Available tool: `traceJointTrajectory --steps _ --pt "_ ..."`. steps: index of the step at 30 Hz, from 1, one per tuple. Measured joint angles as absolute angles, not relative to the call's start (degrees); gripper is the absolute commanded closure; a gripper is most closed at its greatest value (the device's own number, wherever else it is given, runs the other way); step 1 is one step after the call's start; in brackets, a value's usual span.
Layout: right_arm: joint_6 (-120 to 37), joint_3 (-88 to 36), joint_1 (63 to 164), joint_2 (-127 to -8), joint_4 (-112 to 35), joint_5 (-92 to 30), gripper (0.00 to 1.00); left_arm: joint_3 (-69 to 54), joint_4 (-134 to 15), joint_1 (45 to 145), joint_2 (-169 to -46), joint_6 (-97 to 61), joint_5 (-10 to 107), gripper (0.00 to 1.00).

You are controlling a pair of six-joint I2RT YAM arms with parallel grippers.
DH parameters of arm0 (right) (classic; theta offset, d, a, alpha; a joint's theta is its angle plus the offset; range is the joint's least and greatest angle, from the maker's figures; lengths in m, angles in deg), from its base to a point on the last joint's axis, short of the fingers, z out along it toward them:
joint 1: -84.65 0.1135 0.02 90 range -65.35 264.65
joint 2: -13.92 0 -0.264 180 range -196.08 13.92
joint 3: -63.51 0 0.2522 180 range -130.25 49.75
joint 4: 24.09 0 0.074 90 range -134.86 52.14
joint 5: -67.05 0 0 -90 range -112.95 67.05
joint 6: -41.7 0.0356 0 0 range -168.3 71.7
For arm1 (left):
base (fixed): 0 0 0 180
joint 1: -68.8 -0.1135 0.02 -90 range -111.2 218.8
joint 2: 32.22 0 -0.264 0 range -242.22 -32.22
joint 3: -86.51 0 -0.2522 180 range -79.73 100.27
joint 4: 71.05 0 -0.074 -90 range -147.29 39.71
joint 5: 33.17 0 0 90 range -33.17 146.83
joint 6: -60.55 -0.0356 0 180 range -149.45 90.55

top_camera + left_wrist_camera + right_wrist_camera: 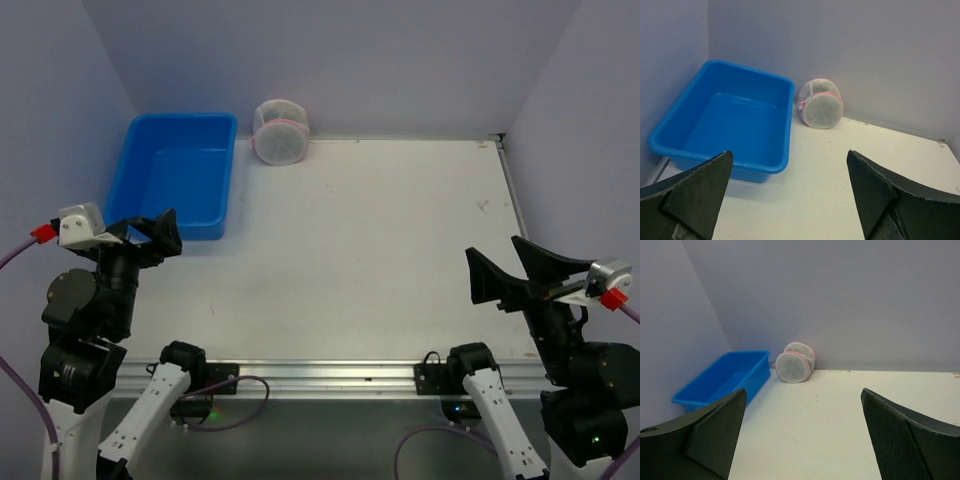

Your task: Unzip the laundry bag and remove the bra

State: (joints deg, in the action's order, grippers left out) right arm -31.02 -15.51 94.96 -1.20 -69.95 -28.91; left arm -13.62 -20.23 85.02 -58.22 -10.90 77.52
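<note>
Both arms are held high above the near edge of the table (380, 250), one at each near corner. The left gripper (155, 238) is at the near left, just short of the blue bin (150, 135), and it points toward the far right. Its jaws are spread wide with nothing between them. The right gripper (497, 262) at the near right aims left and far, and it too is wide open and holding nothing. The laundry bag (279, 131) is at the far edge against the back wall, just right of the bin's far right corner and well apart from both grippers. From above it's only a pale round lump with a pink line. The left wrist view shows it tipped on its side, its flat round face with spoke-like seams turned toward the arms and pink trim running round the rim. The right wrist view shows that face from lower down, across the bare tabletop. Whether the zipper is closed, I cannot tell, and the mesh hides whatever is inside.
</note>
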Motion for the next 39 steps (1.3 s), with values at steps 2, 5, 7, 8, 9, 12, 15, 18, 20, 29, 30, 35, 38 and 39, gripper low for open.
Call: traceJointTrajectory --steps 2,5,7,8,9,12,15,18,20,29,30,35,38,39 --pt "-30.7 -14.5 95.2 -1.2 -69.4 -29.2 0.01 -14.0 -20.4 85.0 -59.4 -10.9 77.0 0.00" --pt "-29.6 -11.9 95.3 -1.3 -68.5 -30.0 0.01 -14.4 -21.3 85.1 -62.6 -10.6 75.7 0.00" --pt "-28.8 -10.1 95.3 -1.7 -68.2 -30.3 0.01 -14.4 -22.5 85.1 -65.9 -10.5 74.7 0.00" --pt "-28.3 -9.2 95.3 -2.1 -68.2 -30.5 0.01 -14.4 -23.5 85.1 -68.3 -10.4 74.1 0.00" --pt "-27.8 -8.3 95.3 -2.7 -68.2 -30.6 0.01 -14.4 -24.5 85.1 -71.1 -10.3 73.5 0.00" --pt "-26.3 -6.6 95.3 -5.0 -68.2 -31.6 0.01 -14.4 -29.1 85.1 -79.8 -9.4 72.0 0.00" --pt "-25.0 -5.3 95.3 -8.1 -68.3 -32.6 0.01 -14.4 -35.5 85.1 -89.3 -7.9 71.7 0.00" --pt "-24.1 -4.3 95.3 -11.1 -68.4 -34.2 0.01 -14.4 -41.8 85.1 -97.7 -6.0 72.4 0.00" --pt "-23.6 -3.5 95.3 -12.3 -68.3 -35.6 0.01 -13.4 -46.6 85.1 -103.8 -4.7 73.5 0.00" --pt "-21.7 3.1 95.3 -12.7 -66.0 -38.0 0.01 -2.3 -67.2 85.1 -129.2 -5.2 76.9 0.00" --pt "-21.7 3.5 95.3 -12.7 -65.7 -38.3 0.01 -0.9 -69.6 85.1 -132.0 -6.7 76.4 0.00" --pt "-21.8 5.3 95.3 -12.7 -63.9 -40.6 0.01 9.2 -77.7 84.6 -146.5 -18.4 68.5 0.00" --pt "-22.0 6.4 95.3 -12.7 -62.7 -42.5 0.01 14.7 -78.7 82.9 -153.2 -23.6 60.0 0.00" --pt "-22.0 6.8 95.3 -12.8 -62.3 -43.3 0.01 16.3 -78.7 82.0 -155.0 -24.8 56.8 0.00"
